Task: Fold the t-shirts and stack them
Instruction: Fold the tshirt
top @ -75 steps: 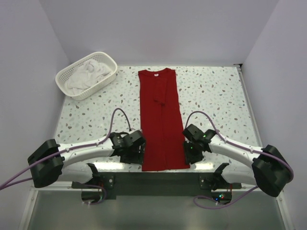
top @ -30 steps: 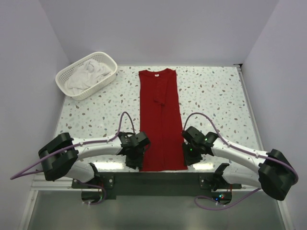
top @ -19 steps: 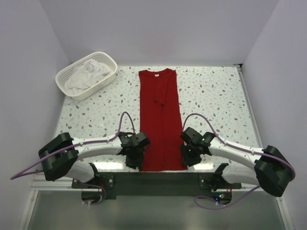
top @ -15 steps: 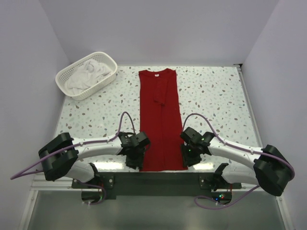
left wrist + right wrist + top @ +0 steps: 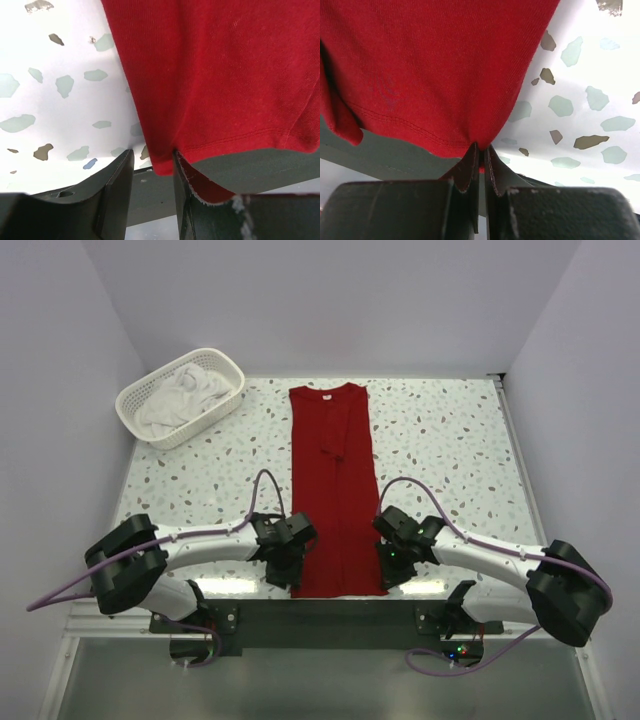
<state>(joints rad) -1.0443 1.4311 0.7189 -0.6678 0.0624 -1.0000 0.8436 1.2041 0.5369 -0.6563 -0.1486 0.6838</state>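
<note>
The deep red t-shirt (image 5: 335,490) lies folded into a long strip down the middle of the table, neck at the far end. My left gripper (image 5: 286,574) is at its near left hem corner. In the left wrist view its jaws stand open (image 5: 152,167), and the hem corner (image 5: 162,165) sits in the gap against the right finger (image 5: 182,195). My right gripper (image 5: 388,570) is at the near right hem corner, its jaws shut (image 5: 481,150) on the red hem (image 5: 430,65). White t-shirts (image 5: 185,392) lie crumpled in the basket.
The white lattice basket (image 5: 135,405) stands at the far left corner of the speckled table (image 5: 450,450). The shirt's hem reaches the table's near edge, over a dark bar (image 5: 330,615). Walls close the left, right and far sides.
The right gripper has closed on the near right hem corner. The left gripper has shifted slightly right, so that the near left hem corner lies between its open jaws.
</note>
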